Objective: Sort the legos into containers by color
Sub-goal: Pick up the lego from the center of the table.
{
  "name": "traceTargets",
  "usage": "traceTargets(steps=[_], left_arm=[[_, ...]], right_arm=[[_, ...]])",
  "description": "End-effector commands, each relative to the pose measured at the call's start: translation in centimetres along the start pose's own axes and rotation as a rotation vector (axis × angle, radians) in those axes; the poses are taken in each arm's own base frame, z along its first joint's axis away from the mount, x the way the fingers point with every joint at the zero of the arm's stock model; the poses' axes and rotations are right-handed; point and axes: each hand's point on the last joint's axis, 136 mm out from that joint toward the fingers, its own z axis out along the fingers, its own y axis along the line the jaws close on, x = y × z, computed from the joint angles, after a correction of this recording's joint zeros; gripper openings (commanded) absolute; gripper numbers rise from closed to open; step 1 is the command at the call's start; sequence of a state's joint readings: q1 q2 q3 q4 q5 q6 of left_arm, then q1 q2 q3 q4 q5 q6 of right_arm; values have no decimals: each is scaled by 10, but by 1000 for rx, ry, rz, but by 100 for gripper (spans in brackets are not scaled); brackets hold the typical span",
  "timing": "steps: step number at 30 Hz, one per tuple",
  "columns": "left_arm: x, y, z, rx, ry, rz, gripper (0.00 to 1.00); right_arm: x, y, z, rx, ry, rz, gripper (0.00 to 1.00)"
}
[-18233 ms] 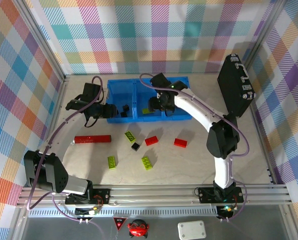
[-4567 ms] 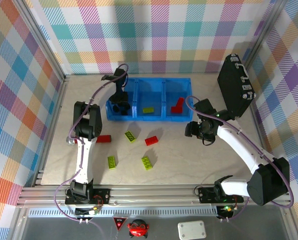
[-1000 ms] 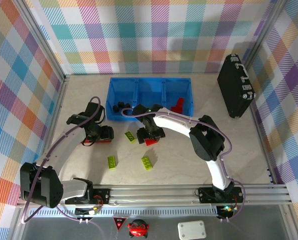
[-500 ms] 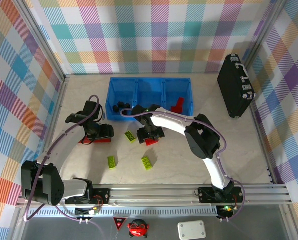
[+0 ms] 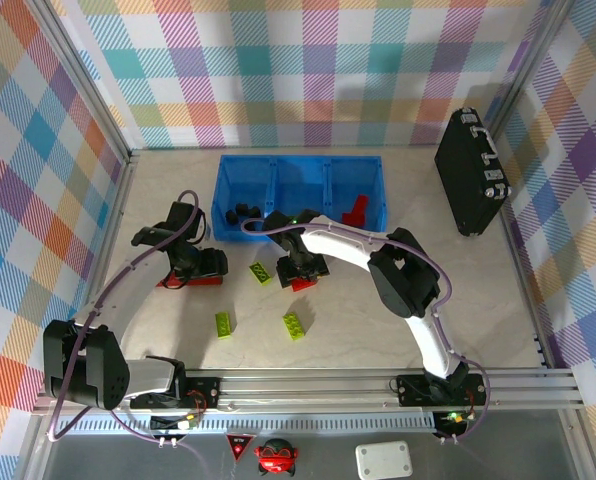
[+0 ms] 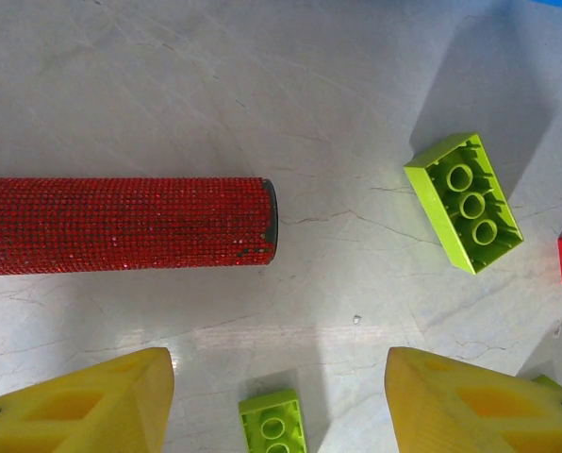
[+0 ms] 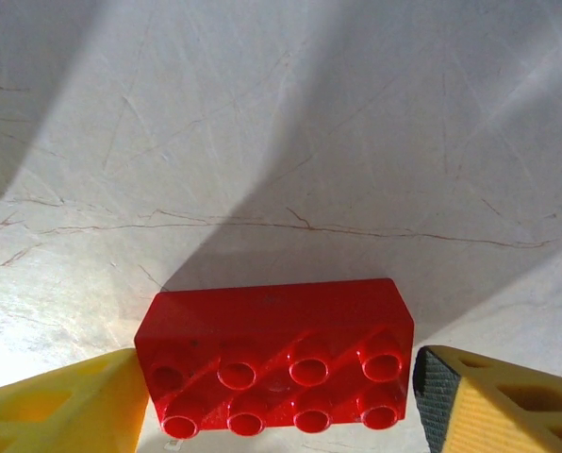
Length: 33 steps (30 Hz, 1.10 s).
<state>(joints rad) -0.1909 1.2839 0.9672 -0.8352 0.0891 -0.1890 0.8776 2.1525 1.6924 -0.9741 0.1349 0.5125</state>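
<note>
A red lego (image 7: 274, 354) lies flat on the table, its studs toward the camera. My right gripper (image 7: 276, 401) is open around it, a fingertip by each short end; from above the gripper (image 5: 303, 272) covers most of the brick (image 5: 302, 285). My left gripper (image 6: 279, 396) hangs open above the table, with a lime-green lego (image 6: 272, 429) on the surface between its fingers, untouched. Two other green legos (image 5: 262, 272) (image 5: 295, 325) lie loose nearby. The blue containers (image 5: 300, 164) stand behind, with black legos (image 5: 240, 212) in the left bin and red ones (image 5: 355, 212) in the right bin.
A long red bar (image 6: 121, 225) lies just beyond my left gripper's fingers. One green lego (image 6: 463, 201) sits to its right. A black hard case (image 5: 471, 172) stands at the back right. Checkered walls close in the table on three sides.
My right gripper's jaws have widened slightly and the arm has moved well down and across. The left arm has also moved down and across.
</note>
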Motion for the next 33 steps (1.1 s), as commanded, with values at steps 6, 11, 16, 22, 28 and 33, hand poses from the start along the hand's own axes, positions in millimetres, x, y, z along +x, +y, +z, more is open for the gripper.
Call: traceTargets(steps=[6,11,16,22,28,33], left_arm=[[1,3,1,3,9,1,61],[1,3,1,3,9,1,61],[1,3,1,4,10,1,61],[1,3,0,3,6,2,61],[1,3,0,4,5,2,61],[2,2,1,10,7,-1,61]], right_arm=[[5,1,5,12,26,-4,72],[4,1,1,6,18,-1,69],[3,1,-5,4,5,-1,68],[0,0,-17,-2,-22,-5,67],[-3,-6,-35,14,-58,-15,67],[-7,-13,-53,30,-99,-25,67]])
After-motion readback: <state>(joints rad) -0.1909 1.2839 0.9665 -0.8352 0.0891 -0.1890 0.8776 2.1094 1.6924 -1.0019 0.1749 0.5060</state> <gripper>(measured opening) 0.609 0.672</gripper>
